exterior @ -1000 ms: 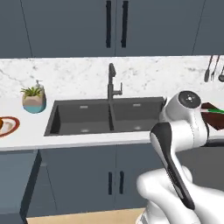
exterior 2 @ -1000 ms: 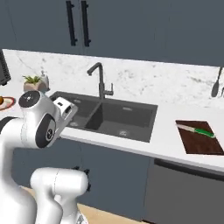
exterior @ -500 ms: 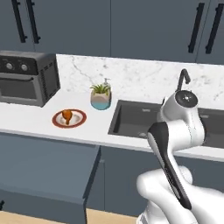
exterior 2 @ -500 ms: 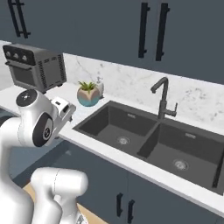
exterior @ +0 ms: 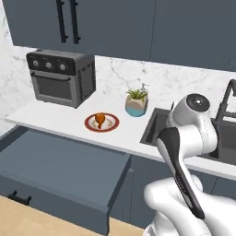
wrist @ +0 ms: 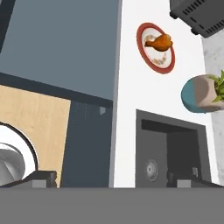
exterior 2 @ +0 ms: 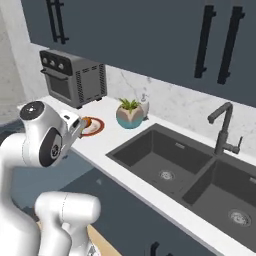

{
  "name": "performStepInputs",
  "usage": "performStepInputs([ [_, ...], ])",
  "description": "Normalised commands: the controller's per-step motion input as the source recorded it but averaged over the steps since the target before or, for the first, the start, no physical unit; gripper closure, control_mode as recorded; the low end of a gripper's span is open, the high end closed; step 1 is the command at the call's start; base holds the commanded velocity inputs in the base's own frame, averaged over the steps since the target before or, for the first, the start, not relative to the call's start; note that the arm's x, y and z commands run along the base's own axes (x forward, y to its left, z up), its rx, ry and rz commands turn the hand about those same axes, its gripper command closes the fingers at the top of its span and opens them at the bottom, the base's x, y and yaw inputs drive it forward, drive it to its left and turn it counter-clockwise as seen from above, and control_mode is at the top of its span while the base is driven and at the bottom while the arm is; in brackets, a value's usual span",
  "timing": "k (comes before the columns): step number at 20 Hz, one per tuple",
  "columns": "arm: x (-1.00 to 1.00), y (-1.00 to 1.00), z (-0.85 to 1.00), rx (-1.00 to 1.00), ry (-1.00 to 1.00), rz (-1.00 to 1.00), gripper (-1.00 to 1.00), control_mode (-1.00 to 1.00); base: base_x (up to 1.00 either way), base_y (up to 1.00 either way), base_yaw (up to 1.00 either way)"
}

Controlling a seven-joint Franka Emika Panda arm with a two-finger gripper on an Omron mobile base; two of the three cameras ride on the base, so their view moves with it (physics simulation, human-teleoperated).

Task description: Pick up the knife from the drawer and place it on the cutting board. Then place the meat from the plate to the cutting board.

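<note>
My end effector point(wrist: 112, 177) is spread wide open and holds nothing. It hangs high above the front edge of the white surface point(exterior: 60, 120), looking straight down.

The meat point(exterior: 99, 119) is a small orange-brown piece lying on the plate point(exterior: 110, 125). The plate is white with a red rim, and it sits on the surface about midway between the front edge and the back wall. Nothing lies between me and the plate.

The drawer point(exterior: 55, 161) is pulled open below the front edge of the surface, in front of the plate. I can see its flat dark floor and its black handle point(exterior: 18, 198).

Toward the back left of the surface stands a dark toaster oven point(exterior: 61, 77). Just to the right of the plate, near the back wall, is a teal bowl with a green plant point(exterior: 137, 104). Past that, the dark sink point(exterior 2: 165, 160) is sunk into the surface, with a tall black tap point(exterior 2: 222, 127) at its back edge.
</note>
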Motion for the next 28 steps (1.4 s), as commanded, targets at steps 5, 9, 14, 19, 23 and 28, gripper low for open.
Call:
performStepInputs([
  [5, 0.0, 0.0, 0.0, 0.0, 0.0, 0.0, -1.0, 1.0, 0.55, 0.27, 0.27],
  [9, 0.0, 0.0, 0.0, 0.0, 0.0, 0.0, -1.0, 1.0, 0.35, -0.12, 0.24],
  [14, 0.0, 0.0, 0.0, 0.0, 0.0, 0.0, -1.0, 1.0, 0.35, -0.2, 0.28],
  [19, 0.33, 0.05, 0.0, 0.07, 0.0, 0.02, -1.0, -1.0, 0.15, -0.01, 0.09],
  [23, 0.75, 0.72, 0.01, 0.07, -0.08, -0.27, -1.0, -1.0, 0.0, 0.0, 0.0],
  [28, 0.71, 0.63, 0.0, 0.05, -0.04, -0.56, -1.0, -1.0, 0.0, 0.0, 0.0],
])
